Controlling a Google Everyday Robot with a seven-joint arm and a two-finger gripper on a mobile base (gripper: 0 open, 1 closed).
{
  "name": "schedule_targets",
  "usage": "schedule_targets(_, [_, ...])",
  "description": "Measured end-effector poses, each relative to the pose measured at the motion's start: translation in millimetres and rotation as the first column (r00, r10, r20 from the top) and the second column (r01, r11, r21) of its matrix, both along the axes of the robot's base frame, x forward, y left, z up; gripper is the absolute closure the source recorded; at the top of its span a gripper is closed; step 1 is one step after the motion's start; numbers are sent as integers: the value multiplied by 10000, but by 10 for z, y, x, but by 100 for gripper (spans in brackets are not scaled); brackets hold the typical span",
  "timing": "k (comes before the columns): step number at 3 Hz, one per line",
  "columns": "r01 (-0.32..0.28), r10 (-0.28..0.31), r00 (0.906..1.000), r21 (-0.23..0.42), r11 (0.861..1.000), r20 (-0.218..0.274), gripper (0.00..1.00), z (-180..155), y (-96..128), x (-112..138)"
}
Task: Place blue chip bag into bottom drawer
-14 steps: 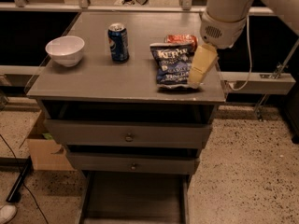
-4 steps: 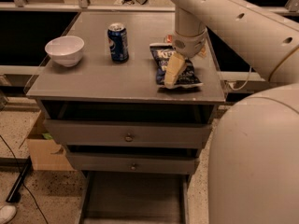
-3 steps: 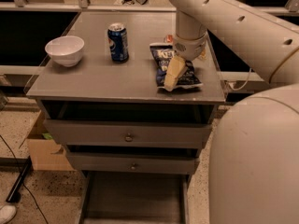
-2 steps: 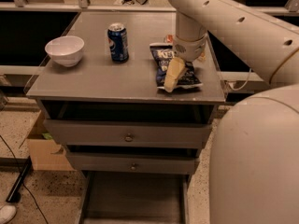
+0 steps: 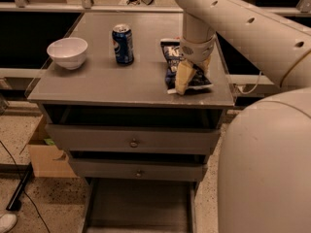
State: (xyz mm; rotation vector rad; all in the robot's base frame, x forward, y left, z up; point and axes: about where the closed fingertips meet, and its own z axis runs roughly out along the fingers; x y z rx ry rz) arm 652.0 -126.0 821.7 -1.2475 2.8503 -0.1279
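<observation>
the claw [image 5: 183, 81] is found lowered onto the blue chip bag [image 5: 171, 61], which lies flat on the desk [image 5: 97, 79] near the front right corner, just short of the front edge. how far the claw is open, and whether the bag is actually gripped, cannot be told from this view. the step in hand is judged to be the securing of the bag before any lift. the bottom drawer [image 5: 138, 205] is seen pulled out below the front edge, with the two upper drawers [image 5: 133, 141] set above it. a firm pinch across the bag's narrow width is recommended, since the crinkly foil is likely to slip or fold if only a loose corner is caught. the bag should be raised straight up before it is carried outward over the front edge, so that it is not dragged off the desk. a descent well forward of the upper drawer fronts is advised, as the hanging bag could snag on them. the blue can [image 5: 123, 43] and the white bowl [image 5: 67, 51], towards the back and left of the desk, are well apart from the bag and are not considered at risk.
</observation>
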Motion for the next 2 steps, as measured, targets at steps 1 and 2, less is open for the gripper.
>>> schedule_targets(1, [0,0,10000,0,10000,0,72,0,0,0])
schedule_targets(2, [0,0,10000,0,10000,1,96,0,0,0])
